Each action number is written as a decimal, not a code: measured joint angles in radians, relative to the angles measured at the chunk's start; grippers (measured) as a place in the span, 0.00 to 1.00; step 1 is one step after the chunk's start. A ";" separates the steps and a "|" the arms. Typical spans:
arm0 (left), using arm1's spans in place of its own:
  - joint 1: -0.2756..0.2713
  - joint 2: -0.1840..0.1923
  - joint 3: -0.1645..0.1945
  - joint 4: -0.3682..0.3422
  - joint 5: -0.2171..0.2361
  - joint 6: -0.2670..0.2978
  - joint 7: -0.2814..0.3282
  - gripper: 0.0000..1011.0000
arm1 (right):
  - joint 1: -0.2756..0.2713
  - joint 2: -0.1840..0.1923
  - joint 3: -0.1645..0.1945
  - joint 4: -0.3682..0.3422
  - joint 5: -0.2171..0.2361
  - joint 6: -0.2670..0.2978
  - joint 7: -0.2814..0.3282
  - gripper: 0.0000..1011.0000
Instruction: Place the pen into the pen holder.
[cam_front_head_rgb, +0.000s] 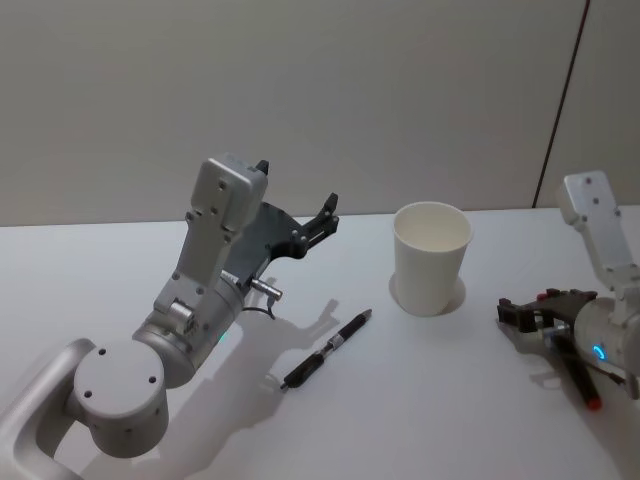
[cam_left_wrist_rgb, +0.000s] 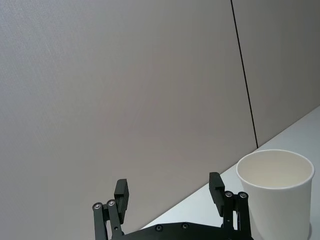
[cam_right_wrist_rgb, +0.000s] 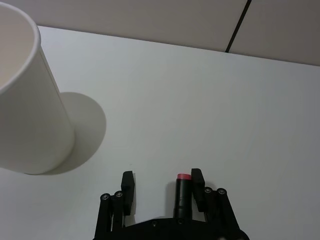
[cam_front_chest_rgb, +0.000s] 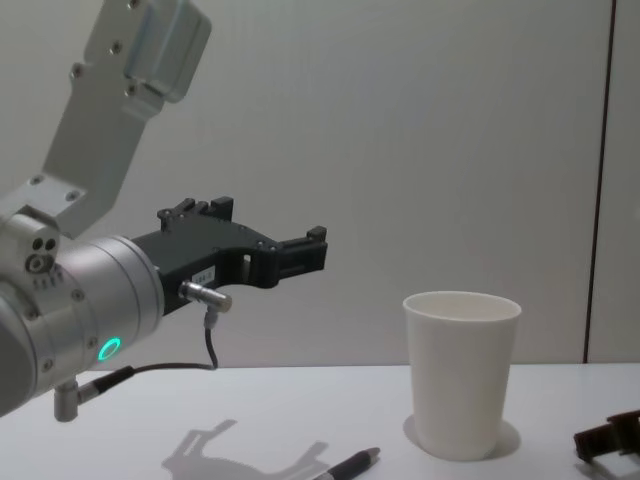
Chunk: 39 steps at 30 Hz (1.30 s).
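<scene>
The pen (cam_front_head_rgb: 328, 348) is black with a silver band and lies flat on the white table (cam_front_head_rgb: 420, 420), slanted, left of the pen holder. The pen holder (cam_front_head_rgb: 430, 260) is a white paper cup standing upright and empty; it also appears in the left wrist view (cam_left_wrist_rgb: 277, 195) and the chest view (cam_front_chest_rgb: 460, 375). My left gripper (cam_front_head_rgb: 296, 187) hangs open in the air, above and behind the pen, pointing toward the cup. My right gripper (cam_front_head_rgb: 520, 308) rests low by the table, right of the cup, fingers apart. A black rod with a red end (cam_right_wrist_rgb: 183, 192) sits beside one finger.
A grey wall (cam_front_head_rgb: 320, 90) with a dark vertical seam rises right behind the table's back edge. My left arm's elbow and base (cam_front_head_rgb: 120, 390) take up the near left corner. Bare tabletop lies between the pen and the right gripper.
</scene>
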 joint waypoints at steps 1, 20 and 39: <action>0.000 0.000 0.000 0.000 0.000 0.000 0.000 0.99 | 0.000 0.000 0.000 0.000 0.000 0.000 0.000 0.70; 0.000 0.000 0.000 0.000 0.000 0.000 0.000 0.99 | 0.000 0.000 0.000 0.001 0.000 0.000 0.000 0.57; 0.000 0.000 0.000 0.000 0.000 0.000 0.000 0.99 | 0.000 0.000 0.001 0.002 -0.001 0.000 -0.001 0.44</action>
